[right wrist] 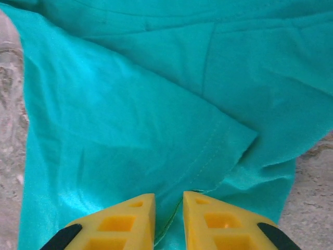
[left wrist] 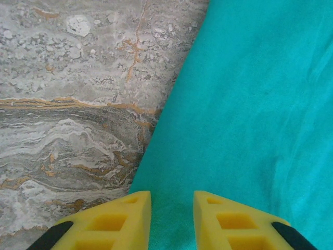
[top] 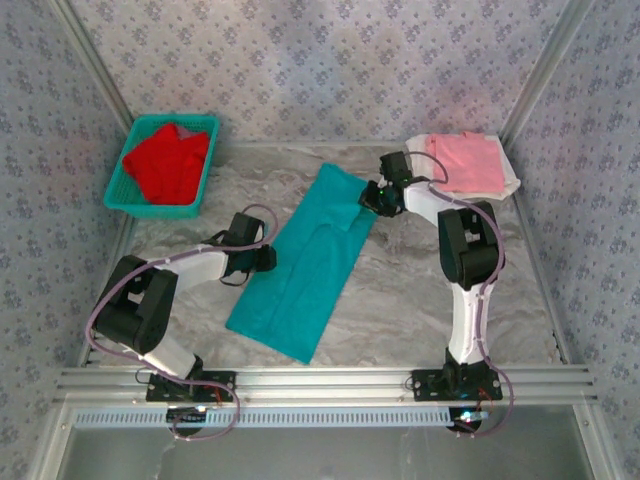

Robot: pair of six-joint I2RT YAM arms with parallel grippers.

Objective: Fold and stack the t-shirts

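Note:
A teal t-shirt (top: 310, 260) lies folded into a long strip across the middle of the table. My left gripper (top: 268, 258) sits at the strip's left edge. In the left wrist view its yellow fingers (left wrist: 130, 219) stand apart over the teal cloth (left wrist: 250, 104), holding nothing. My right gripper (top: 374, 198) is at the strip's far right corner. There its jaws (right wrist: 169, 208) are slightly apart above a folded-over sleeve (right wrist: 130, 120), whose hem runs between the fingertips. A pink t-shirt (top: 465, 163) lies folded at the back right on a white one (top: 512, 185).
A teal mesh basket (top: 150, 208) at the back left holds a crumpled red t-shirt (top: 168, 162). Bare marble table (left wrist: 67, 120) lies left of the teal strip. Patterned walls and metal posts close in the back and sides.

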